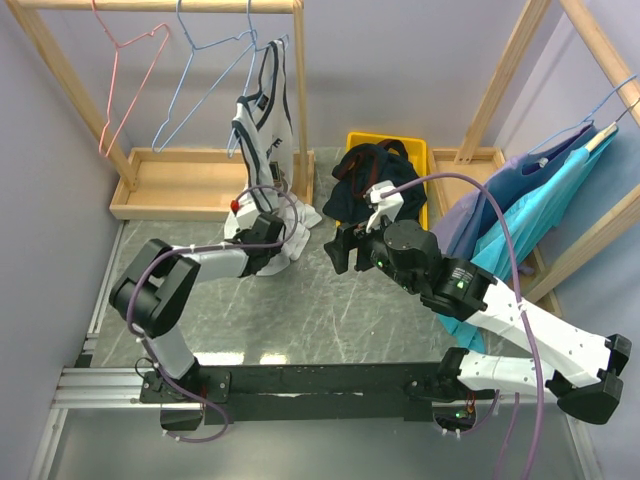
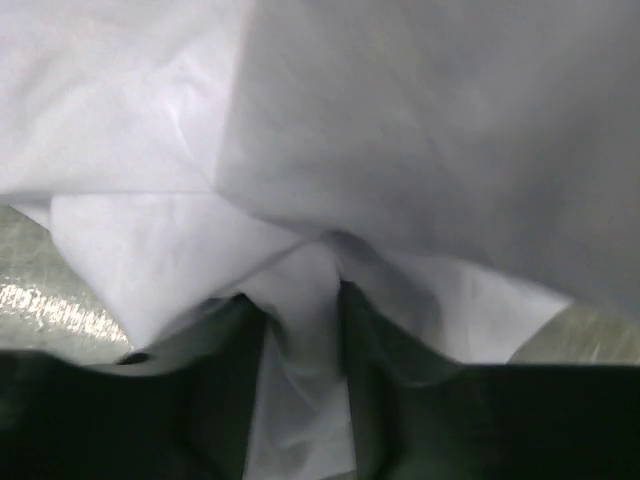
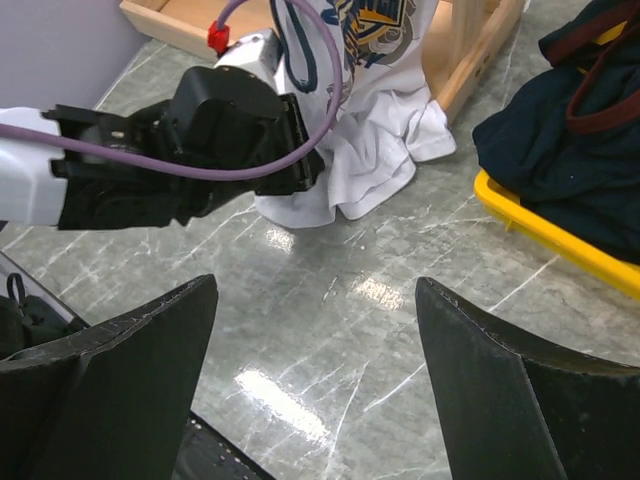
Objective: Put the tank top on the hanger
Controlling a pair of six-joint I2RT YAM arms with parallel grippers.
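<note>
The white tank top (image 1: 262,112) with navy trim hangs from the left wooden rack, its top at a light-blue wire hanger (image 1: 250,30). Its lower end bunches on the table by the rack's base. How the shoulders sit on the wire is not clear. My left gripper (image 1: 284,243) is shut on this lower white cloth. In the left wrist view the tank top (image 2: 330,150) fills the frame, with a fold pinched in the left gripper (image 2: 305,330). My right gripper (image 1: 345,250) is open and empty over bare table, to the right of the tank top (image 3: 375,150) and apart from it. The right gripper (image 3: 315,285) faces the left gripper (image 3: 235,125).
An empty light-blue hanger (image 1: 190,80) and a pink hanger (image 1: 125,75) hang on the same rail. A dark navy garment (image 1: 370,175) lies over a yellow bin (image 1: 415,150). Teal and purple shirts (image 1: 540,190) hang on the right rack. The rack's wooden base (image 1: 190,185) edges the table.
</note>
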